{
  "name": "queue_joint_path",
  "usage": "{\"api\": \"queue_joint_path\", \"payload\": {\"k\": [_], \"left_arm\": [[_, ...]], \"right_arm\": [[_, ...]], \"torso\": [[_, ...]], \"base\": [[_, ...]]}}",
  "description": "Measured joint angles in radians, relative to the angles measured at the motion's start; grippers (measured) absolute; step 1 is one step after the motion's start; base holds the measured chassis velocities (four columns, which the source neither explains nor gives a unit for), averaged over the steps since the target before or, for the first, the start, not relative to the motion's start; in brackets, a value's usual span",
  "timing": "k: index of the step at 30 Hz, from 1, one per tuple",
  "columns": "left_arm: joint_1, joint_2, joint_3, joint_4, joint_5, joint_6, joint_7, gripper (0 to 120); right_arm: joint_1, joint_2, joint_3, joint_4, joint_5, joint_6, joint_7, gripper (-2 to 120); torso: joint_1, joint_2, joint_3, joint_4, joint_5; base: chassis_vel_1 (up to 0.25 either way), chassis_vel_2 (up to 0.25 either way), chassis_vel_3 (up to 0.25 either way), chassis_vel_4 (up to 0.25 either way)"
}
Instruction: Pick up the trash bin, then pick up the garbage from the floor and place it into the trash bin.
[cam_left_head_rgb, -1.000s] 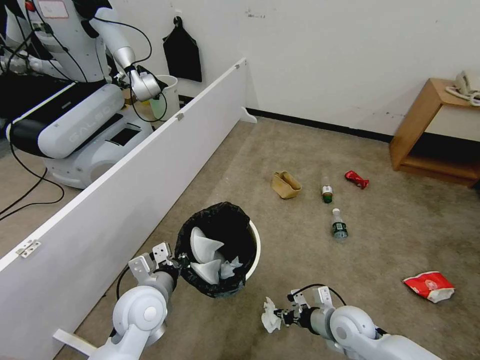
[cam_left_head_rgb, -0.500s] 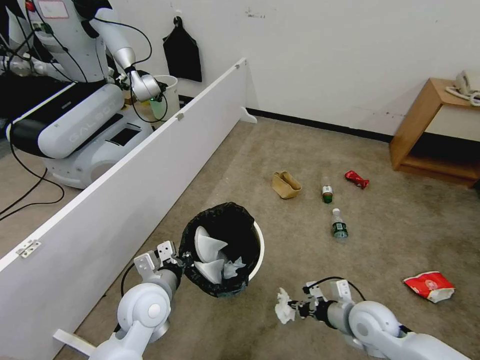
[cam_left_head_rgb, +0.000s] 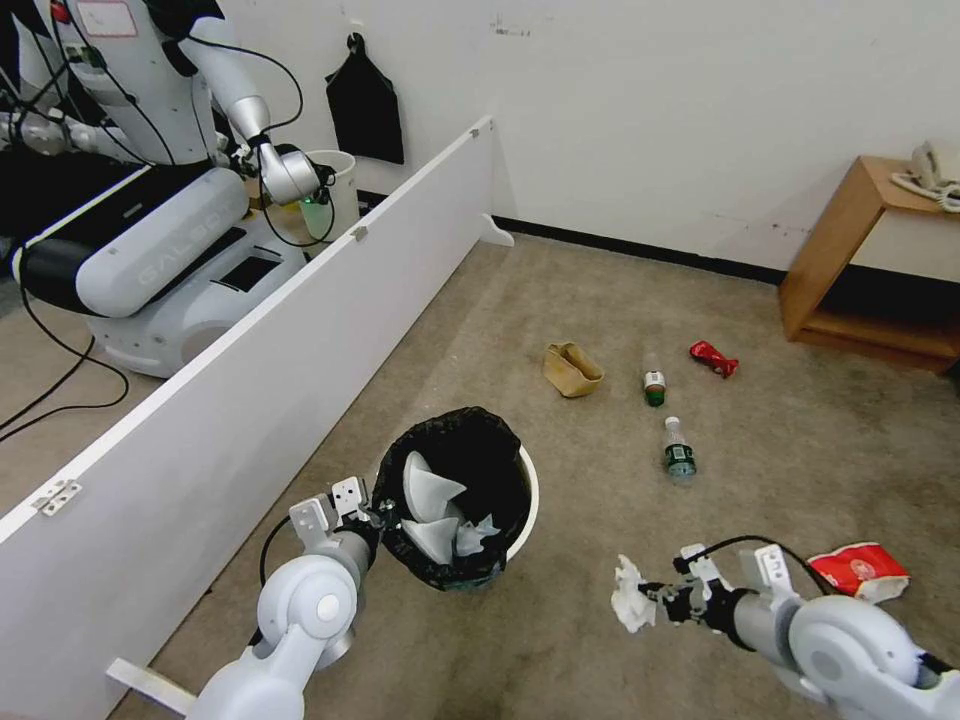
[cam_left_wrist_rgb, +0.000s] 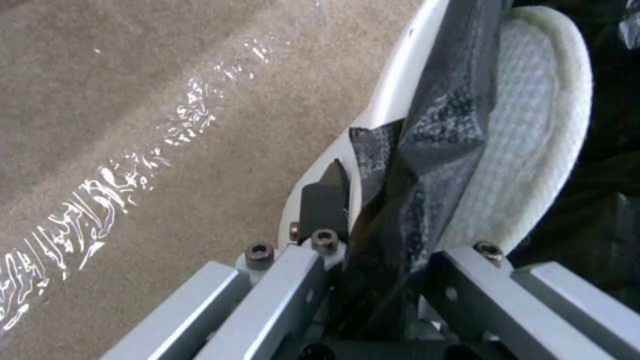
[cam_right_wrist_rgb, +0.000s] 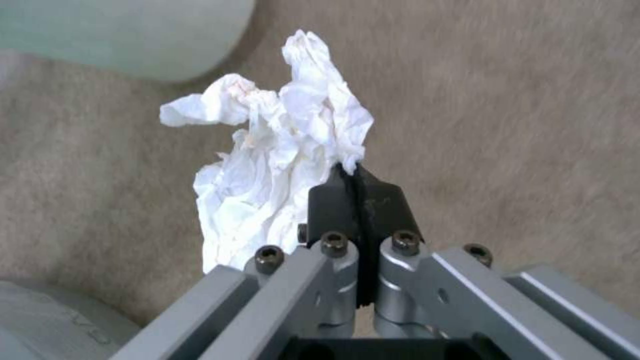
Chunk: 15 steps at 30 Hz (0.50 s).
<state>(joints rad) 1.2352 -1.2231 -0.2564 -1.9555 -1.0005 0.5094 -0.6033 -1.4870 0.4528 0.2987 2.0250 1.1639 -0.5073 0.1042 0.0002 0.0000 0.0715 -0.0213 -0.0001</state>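
Note:
The white trash bin (cam_left_head_rgb: 524, 497) with its black liner stands near the white partition, holding two white slippers (cam_left_head_rgb: 432, 490) and tissue. My left gripper (cam_left_head_rgb: 382, 517) is shut on the bin's near rim; in the left wrist view the rim (cam_left_wrist_rgb: 390, 95) and liner sit pinched between the fingers, with a slipper (cam_left_wrist_rgb: 533, 130) just inside. My right gripper (cam_left_head_rgb: 652, 598) hangs to the right of the bin, shut on a crumpled white tissue (cam_left_head_rgb: 629, 595) (cam_right_wrist_rgb: 280, 150). On the carpet lie a tan paper bag (cam_left_head_rgb: 571, 369), two bottles (cam_left_head_rgb: 655, 385) (cam_left_head_rgb: 678, 450), a red wrapper (cam_left_head_rgb: 713, 358) and a red-white snack packet (cam_left_head_rgb: 858, 571).
A long white partition (cam_left_head_rgb: 260, 370) runs along the left. Behind it stand another robot (cam_left_head_rgb: 150, 200) and a pale bin (cam_left_head_rgb: 335, 190). A wooden side table (cam_left_head_rgb: 865, 260) sits at the right wall. Open carpet lies between the bin and the litter.
My right gripper has carried the tissue to the right, away from the bin. The left gripper and the bin have shifted slightly right as well.

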Motion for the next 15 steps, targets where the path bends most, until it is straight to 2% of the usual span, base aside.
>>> {"api": "queue_joint_path", "payload": {"k": [3, 6, 9, 10, 12, 14, 15], "left_arm": [[-0.001, 0.001, 0.001, 0.005, 0.001, 0.0, 0.002, 2], [-0.004, 0.002, 0.006, 0.017, 0.008, -0.001, 0.006, 2], [-0.007, 0.002, 0.01, 0.019, 0.009, -0.001, 0.006, 2], [-0.008, 0.002, 0.015, 0.022, 0.011, -0.001, 0.007, 2], [-0.002, 0.002, 0.012, 0.022, 0.018, -0.001, 0.01, 2], [0.009, 0.001, 0.007, 0.022, 0.026, -0.001, 0.012, 2], [0.009, 0.001, 0.007, 0.022, 0.026, -0.001, 0.012, 2]], "right_arm": [[-0.013, -0.01, 0.021, 0.018, 0.006, 0.0, 0.001, 0], [-0.087, -0.057, 0.128, 0.084, 0.026, 0.0, 0.003, 0], [-0.122, -0.074, 0.171, 0.102, 0.032, -0.001, 0.002, 0], [-0.169, -0.098, 0.23, 0.132, 0.044, -0.002, 0.0, 0], [-0.177, -0.115, 0.256, 0.155, 0.061, -0.002, 0.0, 0], [-0.165, -0.13, 0.279, 0.181, 0.086, -0.002, -0.001, 0], [-0.165, -0.13, 0.279, 0.181, 0.086, -0.002, -0.001, 0]], "torso": [[0.0, 0.0, 0.0, 0.0, -0.0001], [0.0, 0.0, 0.0, 0.0003, 0.0001], [0.0, 0.0, 0.0, 0.0002, 0.0001], [0.0, 0.0, 0.0, -0.0005, -0.0003], [0.0, 0.0, 0.0, -0.0007, 0.0], [0.0, 0.0, 0.0, 0.0008, 0.0], [0.0, 0.0, 0.0, 0.0008, 0.0]], "base": [[0.0, 0.0, 0.0, 0.0], [0.0, 0.0, 0.0, 0.0], [0.0, 0.0, 0.0, 0.0], [0.0, 0.0, 0.0, 0.0], [0.0, 0.0, 0.0, 0.0], [0.0, 0.0, 0.0, 0.0], [0.0, 0.0, 0.0, 0.0]]}}
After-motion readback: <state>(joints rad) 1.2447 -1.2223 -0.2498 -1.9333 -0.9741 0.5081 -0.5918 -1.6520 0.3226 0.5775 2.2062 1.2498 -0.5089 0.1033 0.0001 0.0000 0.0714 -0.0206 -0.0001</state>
